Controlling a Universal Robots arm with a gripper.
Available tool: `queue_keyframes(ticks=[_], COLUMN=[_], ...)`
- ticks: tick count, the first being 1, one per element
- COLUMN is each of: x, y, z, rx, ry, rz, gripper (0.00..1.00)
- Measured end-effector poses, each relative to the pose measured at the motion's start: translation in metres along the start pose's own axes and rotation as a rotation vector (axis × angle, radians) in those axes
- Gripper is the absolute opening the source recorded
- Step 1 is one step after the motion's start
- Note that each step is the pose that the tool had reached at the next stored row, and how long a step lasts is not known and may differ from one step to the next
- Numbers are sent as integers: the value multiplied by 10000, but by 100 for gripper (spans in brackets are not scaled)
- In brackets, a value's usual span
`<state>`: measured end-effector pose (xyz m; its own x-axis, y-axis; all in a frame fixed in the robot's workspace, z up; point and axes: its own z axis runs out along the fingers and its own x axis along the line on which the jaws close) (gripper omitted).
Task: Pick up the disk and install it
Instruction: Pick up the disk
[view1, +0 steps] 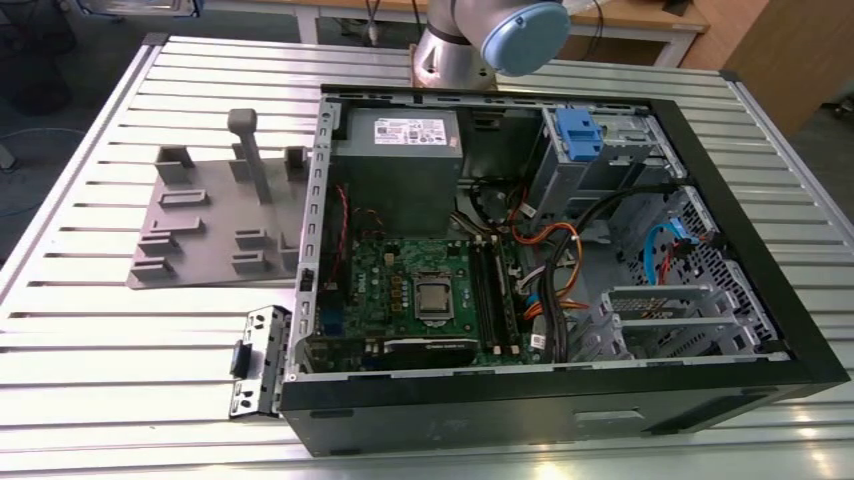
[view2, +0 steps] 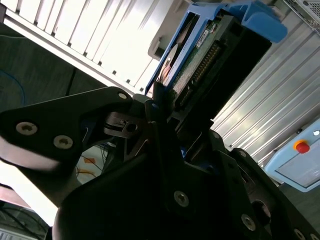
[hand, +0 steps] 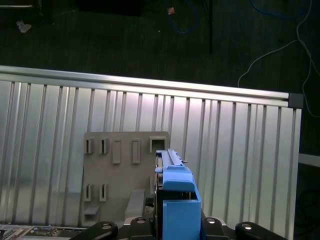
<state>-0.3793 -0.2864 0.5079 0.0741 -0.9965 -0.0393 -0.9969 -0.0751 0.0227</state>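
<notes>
Nearest the wrist cams is the gripper (view2: 175, 115). Its black fingers are pinched narrow on the disk (view2: 212, 55), clamping one end so the rest sticks out away from the wrist. A blue plastic frame runs round the disk's edges. In the second wrist view a green circuit board & a connector row show on one face. In the first wrist view it is seen edge-on, w/ the blue frame toward the camera.

The disk is up in the air, clear of the table (hand: 240, 150) (ribbed aluminium slats). A grey holder plate (hand: 120, 170) lies flat on the slats beyond it. Past the table's far edge is dark floor (hand: 100, 40).

In the exterior view the open computer case (view1: 534, 415) lies on its side at the near edge of the table. A small metal bracket (view1: 258, 360) sits just beside its near corner, on the exterior view's left. Inside the case, from near to far:
- the green motherboard (view1: 414, 290), w/ orange cables (view1: 554, 240) to the exterior view's right of it
- the grey power supply (view1: 398, 165) w/ a white sticker
- a blue tab (view1: 577, 130) in the drive bay at the far side

The holder plate lies to the exterior view's left of the case, apart from it. Farthest off is the arm (view1: 487, 35), beyond the case's far wall.
</notes>
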Motion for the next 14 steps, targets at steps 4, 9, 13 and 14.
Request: queue_keyframes(ticks=[4,9,13,14], x=[-1,0,15,21], y=[0,-1,-31,-42], z=[-12,-13,-14,-15], rx=[2,0,0,-1], ry=[-1,-1,5,8], rz=[0,0,0,0], gripper=[36,36,36,36])
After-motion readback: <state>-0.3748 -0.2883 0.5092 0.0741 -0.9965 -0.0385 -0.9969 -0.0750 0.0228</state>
